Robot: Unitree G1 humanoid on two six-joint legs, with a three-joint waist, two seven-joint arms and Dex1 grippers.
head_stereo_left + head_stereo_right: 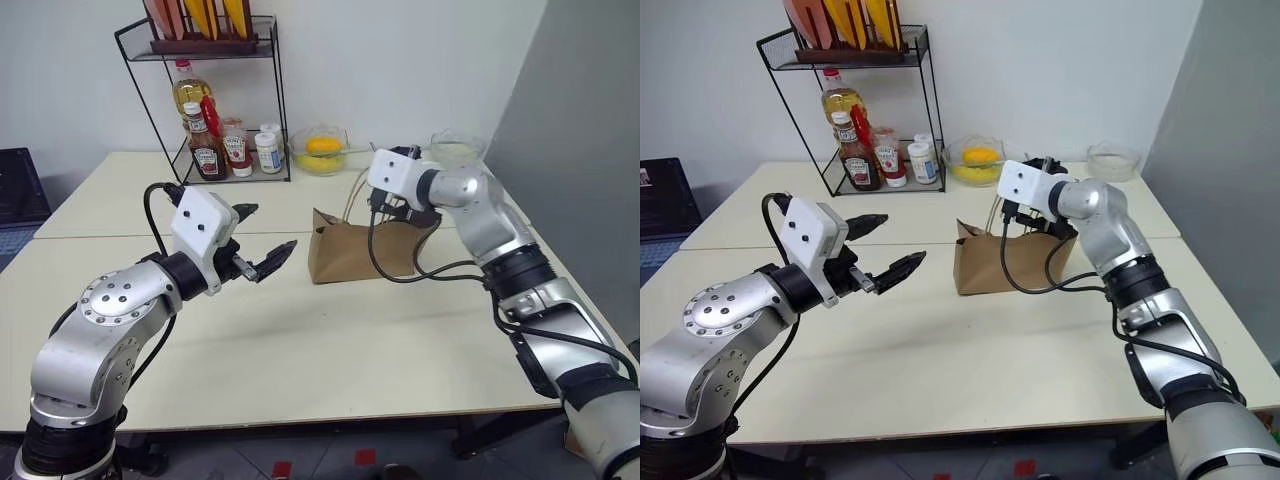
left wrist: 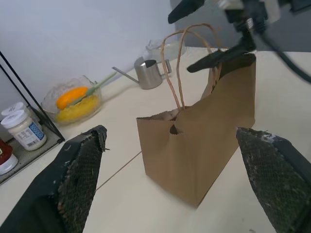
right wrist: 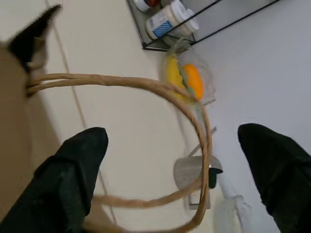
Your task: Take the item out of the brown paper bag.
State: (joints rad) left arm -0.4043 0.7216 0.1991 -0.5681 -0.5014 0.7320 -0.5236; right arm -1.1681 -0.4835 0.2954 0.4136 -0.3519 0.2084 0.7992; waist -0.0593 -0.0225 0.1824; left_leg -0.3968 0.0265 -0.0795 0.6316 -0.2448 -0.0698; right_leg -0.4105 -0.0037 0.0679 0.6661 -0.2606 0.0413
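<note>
while the right hand (image 2: 214, 34) hangs over the mouth of the brown paper bag (image 1: 360, 250), its two black fingers stand wide apart with the cord handles between them; one finger is at the handles above the bag's upper edge and the other sits higher up. the looped cord handles (image 3: 146, 92) rise just in front of that hand, and it points mostly sideways at them, opening around them. the item cannot be seen, and is judged to lie inside, under the hand. beyond the bag from this hand stand a glass bowl of yellow fruit (image 1: 322, 148), a small metal pitcher (image 2: 148, 73) and a wire rack (image 1: 205, 100) holding sauce bottles. across the bag, the left hand (image 1: 262, 240) hovers above the pale desk (image 1: 300, 340), well apart from the bag, fingers spread and empty, pointed at the bag's near end, perhaps ready to steady it.
</note>
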